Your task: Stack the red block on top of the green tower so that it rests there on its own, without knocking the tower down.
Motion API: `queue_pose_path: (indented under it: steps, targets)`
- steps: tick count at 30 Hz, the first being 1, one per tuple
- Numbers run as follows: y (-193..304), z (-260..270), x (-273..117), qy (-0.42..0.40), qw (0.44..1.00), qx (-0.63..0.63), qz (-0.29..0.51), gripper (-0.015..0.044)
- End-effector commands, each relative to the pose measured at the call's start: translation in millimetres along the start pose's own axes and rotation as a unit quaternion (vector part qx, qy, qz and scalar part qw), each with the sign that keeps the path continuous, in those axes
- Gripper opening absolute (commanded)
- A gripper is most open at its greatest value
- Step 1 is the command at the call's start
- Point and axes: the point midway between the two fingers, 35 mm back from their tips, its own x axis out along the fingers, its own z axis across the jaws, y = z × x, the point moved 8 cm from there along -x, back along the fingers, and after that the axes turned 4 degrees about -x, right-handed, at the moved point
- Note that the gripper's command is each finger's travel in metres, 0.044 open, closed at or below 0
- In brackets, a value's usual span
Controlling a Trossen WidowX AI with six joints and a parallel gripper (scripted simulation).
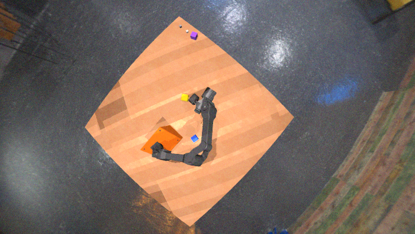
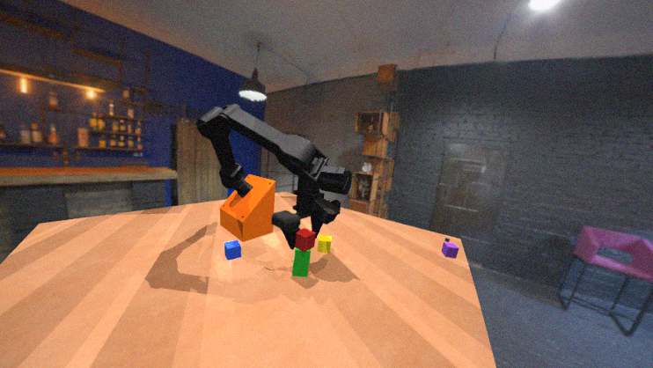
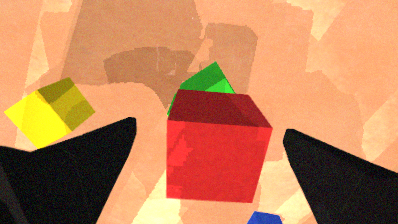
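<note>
The red block [image 2: 304,239] [image 3: 215,160] sits on top of the green tower [image 2: 301,264] [image 3: 202,81], slightly off to one side in the exterior view. The tower stands upright on the table. My gripper [image 2: 304,241] [image 3: 211,130] is open. Its fingers stand on either side of the red block, with a visible gap on both sides in the wrist view. In the wrist view the red block hides most of the tower. In the top view the arm hides both.
A yellow block [image 1: 184,97] [image 2: 324,244] [image 3: 36,120] lies near the tower. A blue block [image 1: 194,138] [image 2: 232,250] [image 3: 265,218] lies toward the orange base [image 1: 166,139] [image 2: 258,217]. A purple block [image 1: 193,35] [image 2: 450,250] and two tiny cubes are by the far table corner.
</note>
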Motion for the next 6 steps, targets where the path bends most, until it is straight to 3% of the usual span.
queue_pose_path:
  steps: [1, 6]
  targets:
    - [-0.2, 0.0, 0.0, 0.0, 1.0, 0.0, 0.0, 0.044]
    - [-0.2, 0.0, 0.0, 0.0, 1.0, 0.0, 0.0, 0.044]
